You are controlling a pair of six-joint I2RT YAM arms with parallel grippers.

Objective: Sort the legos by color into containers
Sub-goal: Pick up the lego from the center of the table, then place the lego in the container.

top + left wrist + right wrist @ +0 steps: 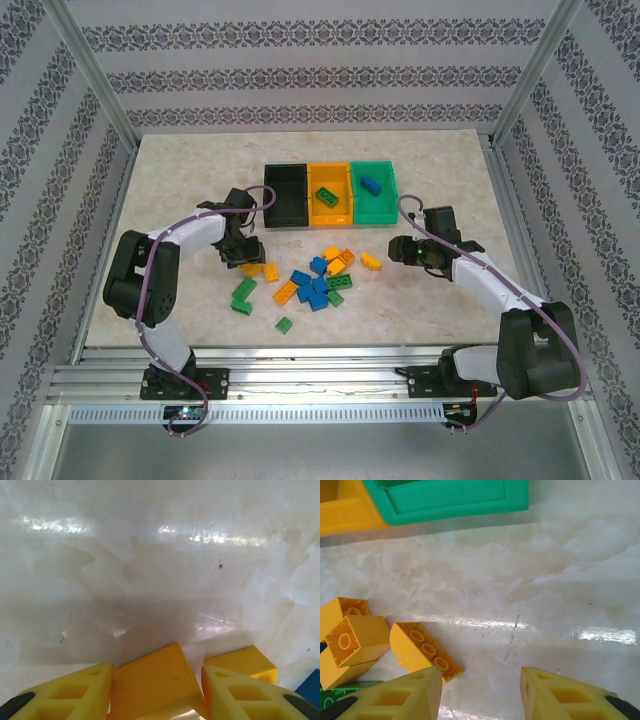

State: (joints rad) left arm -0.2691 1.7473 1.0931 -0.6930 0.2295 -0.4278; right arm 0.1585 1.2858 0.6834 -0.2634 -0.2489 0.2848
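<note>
Already under way. Upper middle, containers [284, 222]: green lego [326, 195] sitting in orange bin [330, 222], blue lego [371, 184] in green bin [375, 218]. Wrong colours, I think. Most legos [312, 282] lying mid-frame on worktop [180, 170]. My left pincer [157, 677] is pinching yellow lego [150, 685], jaws narrow. My right pincer [480, 680] is hanging half open, empty.

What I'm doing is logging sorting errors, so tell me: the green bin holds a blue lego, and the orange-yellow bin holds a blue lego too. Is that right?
Not quite. The green bin does hold a blue lego, but the orange-yellow bin holds a green lego, not a blue one. The top external view shows it.
</note>
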